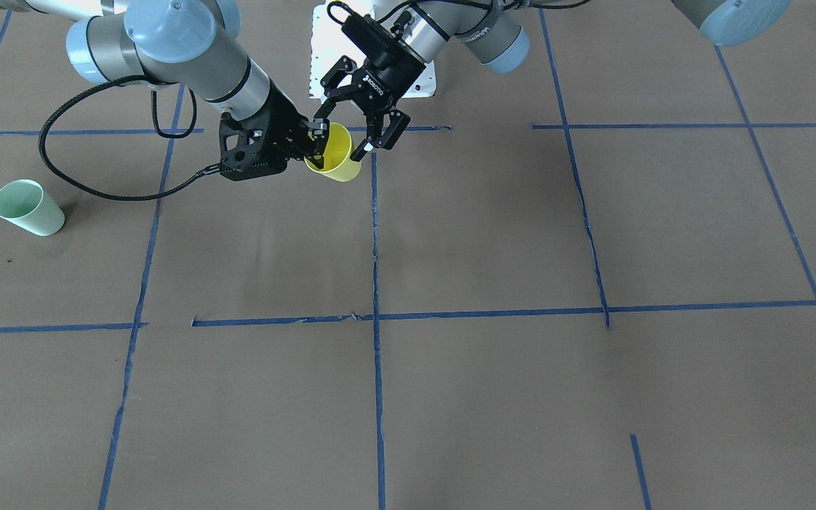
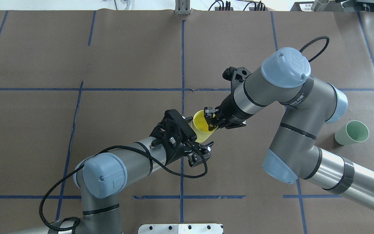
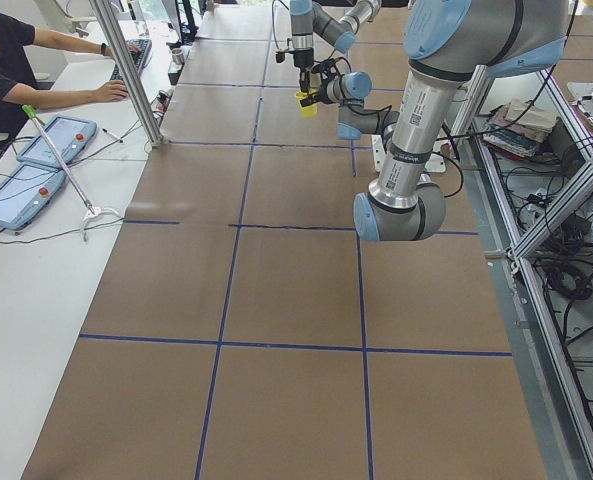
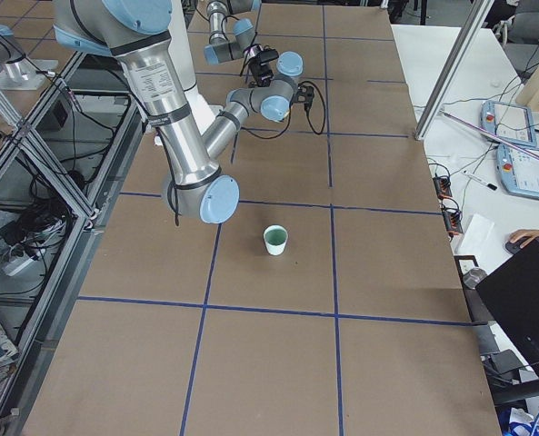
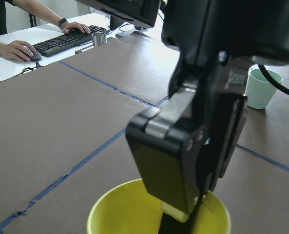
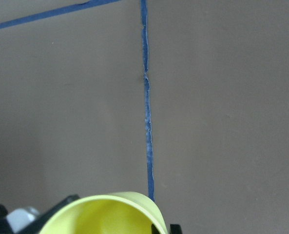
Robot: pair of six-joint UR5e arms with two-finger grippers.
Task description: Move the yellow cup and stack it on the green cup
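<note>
yellow cup (image 1: 341, 161): smooth, slightly glossy plastic. green cup (image 1: 29, 207): smooth matt plastic. table cover (image 1: 486, 234): matt brown paper.

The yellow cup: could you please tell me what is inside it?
One finger of the right pincer reaches inside the yellow cup, pinching its wall. Nothing else shows; the bottom is hidden.

Table (image 1: 493, 234) is covered in plain brown paper with blue tape lines (image 1: 376, 248) marking out a big grid. Only the green cup (image 1: 29, 207) sits right on it, upright, mouth up, off toward the robot's right end.
</note>
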